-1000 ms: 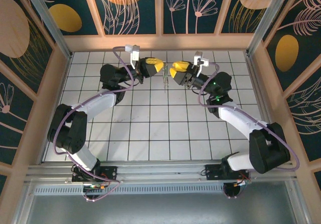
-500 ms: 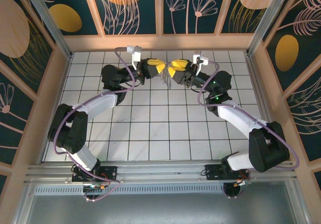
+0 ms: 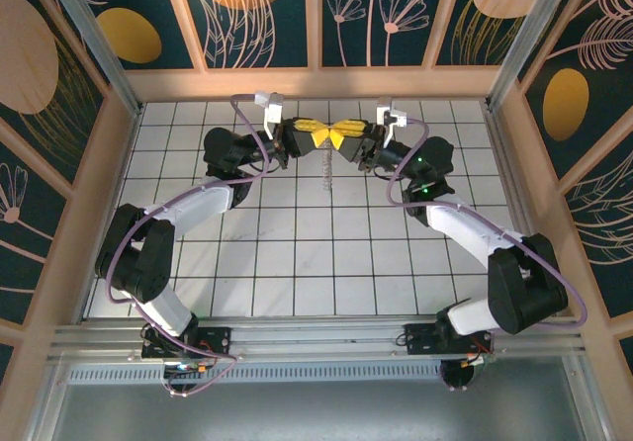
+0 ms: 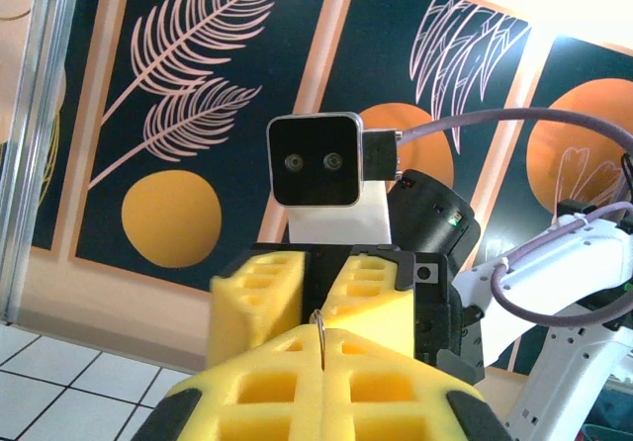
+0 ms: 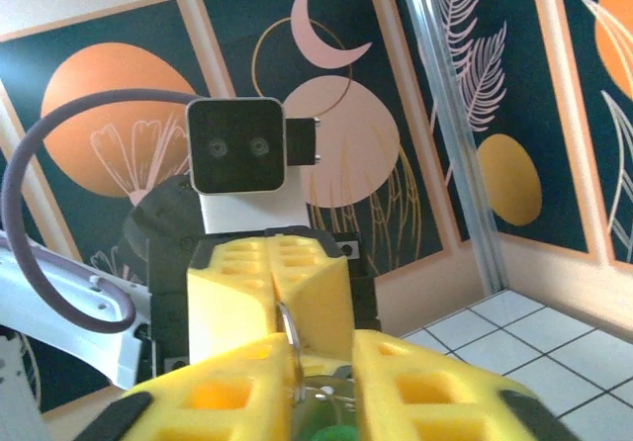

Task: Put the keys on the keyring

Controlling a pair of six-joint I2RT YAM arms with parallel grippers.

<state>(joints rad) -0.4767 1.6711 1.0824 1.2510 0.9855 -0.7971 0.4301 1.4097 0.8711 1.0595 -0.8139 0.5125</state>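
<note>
Left arm pose: reaches up from its base over the white tiled table point(image 3: 297, 253), elbow bent outward and wrist turned inward at the far centre.
Right arm pose: mirrors it, so the two claws meet tip to tip above the far tiles.
Left gripper point(image 3: 316, 131): pads pressed together, pinching the keyring point(image 4: 319, 324), whose thin wire rises from the seam between them.
Right gripper point(image 3: 342, 131): fingers drawn close around the same wire with a narrow slit left; I cannot tell whether they clamp it.
Keyring shape: slim silvery metal loop seen edge-on, held in the air between both claws.
Key point(image 5: 341, 431): its bright green plastic head sits low in the slit of the right claw, mostly hidden.
Metal pieces point(image 3: 324, 169): small greyish cluster hanging below the meeting point.
Pads: soft yellow foam blocks with square pockets, in black housings.
</note>
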